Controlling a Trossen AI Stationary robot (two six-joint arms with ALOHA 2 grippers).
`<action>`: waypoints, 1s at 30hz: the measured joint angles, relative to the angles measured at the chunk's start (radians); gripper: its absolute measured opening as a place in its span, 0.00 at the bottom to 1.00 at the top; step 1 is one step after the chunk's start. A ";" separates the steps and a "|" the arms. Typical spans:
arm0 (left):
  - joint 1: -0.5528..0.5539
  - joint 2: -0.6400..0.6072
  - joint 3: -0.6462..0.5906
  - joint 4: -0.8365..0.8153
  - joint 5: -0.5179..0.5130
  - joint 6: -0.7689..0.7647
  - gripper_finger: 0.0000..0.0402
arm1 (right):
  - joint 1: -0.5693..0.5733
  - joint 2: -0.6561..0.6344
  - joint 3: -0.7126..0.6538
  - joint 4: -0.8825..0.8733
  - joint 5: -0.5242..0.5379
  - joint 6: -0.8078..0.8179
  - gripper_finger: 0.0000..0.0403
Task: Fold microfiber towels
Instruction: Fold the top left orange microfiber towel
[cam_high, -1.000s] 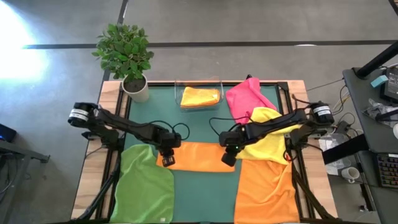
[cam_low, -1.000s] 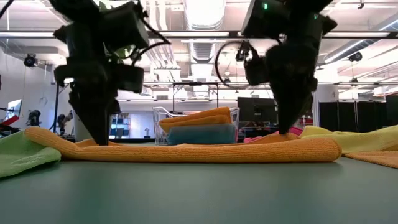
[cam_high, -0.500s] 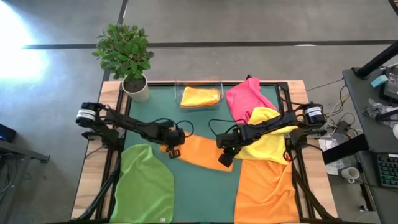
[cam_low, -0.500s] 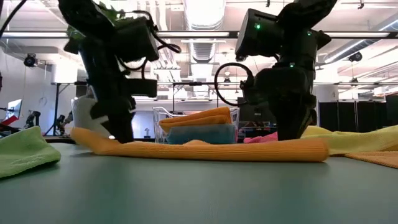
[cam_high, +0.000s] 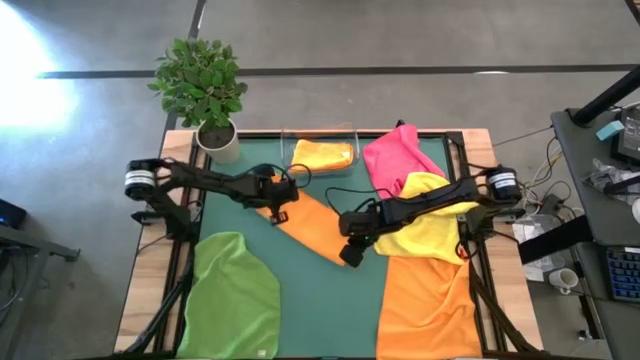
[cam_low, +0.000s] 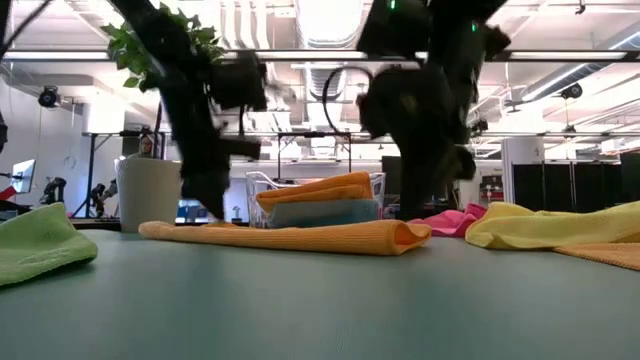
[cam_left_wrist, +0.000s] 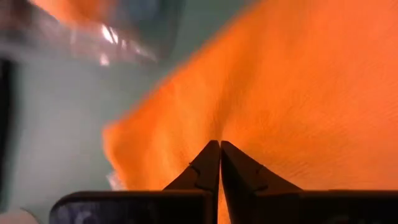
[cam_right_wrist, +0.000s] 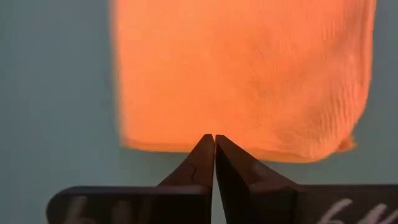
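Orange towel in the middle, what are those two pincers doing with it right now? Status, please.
Left pincer shut on folded orange towel, far end. Right pincer shut at its near end. Clear tray and yellow towel close by, neither blocking.

The desk (cam_high: 310, 290) has a plain dark green mat with pale wooden edges. At its centre lies a plain orange fuzzy microfiber towel (cam_high: 308, 226). Left of that towel is a lime green fuzzy towel (cam_high: 232, 305); right of it are a bright yellow towel (cam_high: 430, 225), a hot pink towel (cam_high: 392, 155) and a second orange towel (cam_high: 425, 305). Both claws are matte black.
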 joint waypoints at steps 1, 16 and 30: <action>-0.001 -0.026 0.010 -0.008 0.001 -0.001 0.00 | 0.000 -0.010 0.004 -0.003 0.002 -0.007 0.02; -0.154 -0.207 0.017 0.352 0.257 -0.291 0.00 | -0.005 -0.291 -0.039 -0.139 0.194 -0.063 0.02; -0.357 0.108 0.092 0.648 0.257 -0.295 0.00 | -0.005 -0.286 -0.044 -0.133 0.194 -0.175 0.02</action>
